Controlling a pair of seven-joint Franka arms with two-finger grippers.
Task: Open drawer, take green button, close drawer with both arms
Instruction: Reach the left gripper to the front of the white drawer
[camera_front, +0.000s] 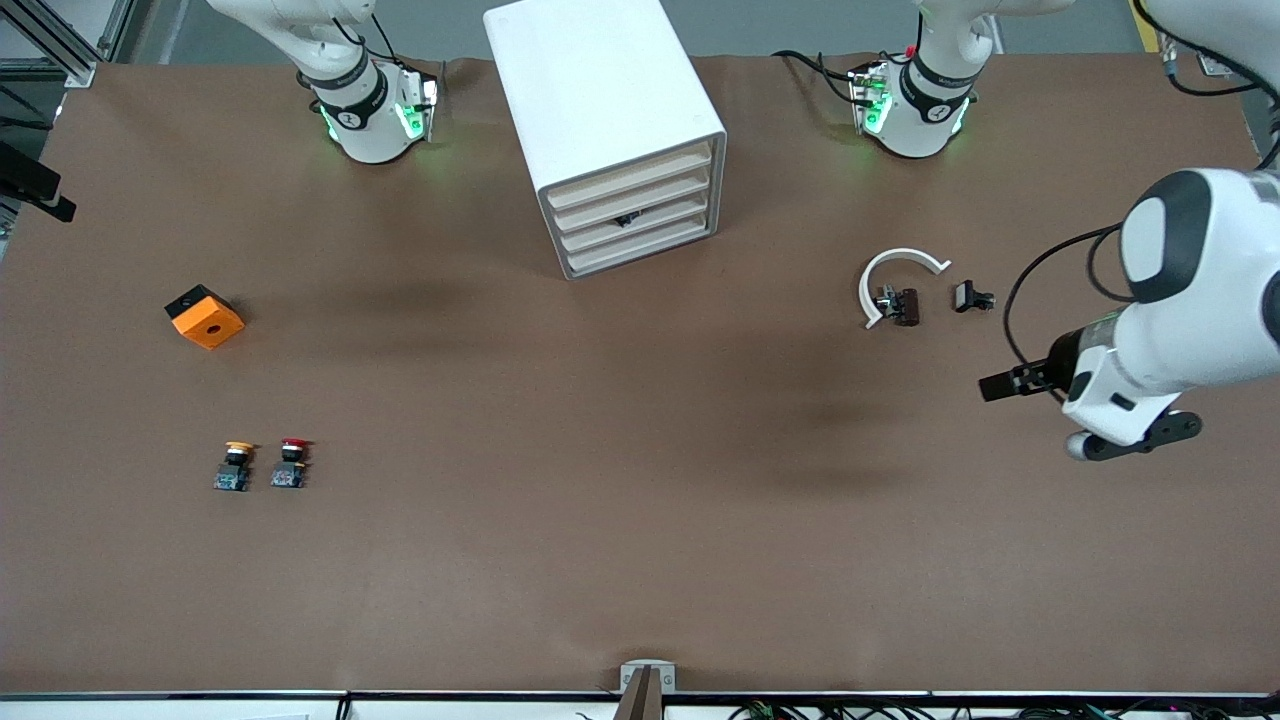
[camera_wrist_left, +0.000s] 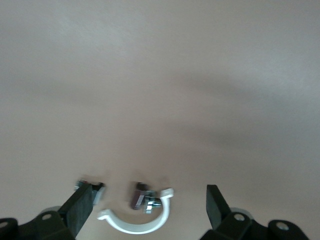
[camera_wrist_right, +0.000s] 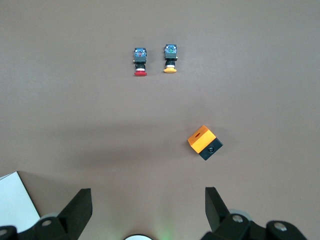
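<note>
The white cabinet (camera_front: 600, 100) stands at the table's middle, close to the arms' bases. Its drawer (camera_front: 665, 217), third of four alike fronts, looks pushed in, with a small dark thing (camera_front: 625, 218) at its top edge. The green-capped button is not in view. My left gripper (camera_front: 1005, 384) is open and empty above the table at the left arm's end, near a white clamp ring (camera_front: 895, 283). In the left wrist view the gripper (camera_wrist_left: 148, 194) frames that ring (camera_wrist_left: 135, 225). My right gripper (camera_wrist_right: 148, 197) is open and empty, high above the table, at the left edge of the front view.
An orange and black cube (camera_front: 205, 317) (camera_wrist_right: 204, 142), a yellow-capped button (camera_front: 235, 467) (camera_wrist_right: 170, 58) and a red-capped button (camera_front: 291, 464) (camera_wrist_right: 140, 62) lie toward the right arm's end. Small dark parts (camera_front: 903, 305) (camera_front: 971, 296) lie by the clamp ring.
</note>
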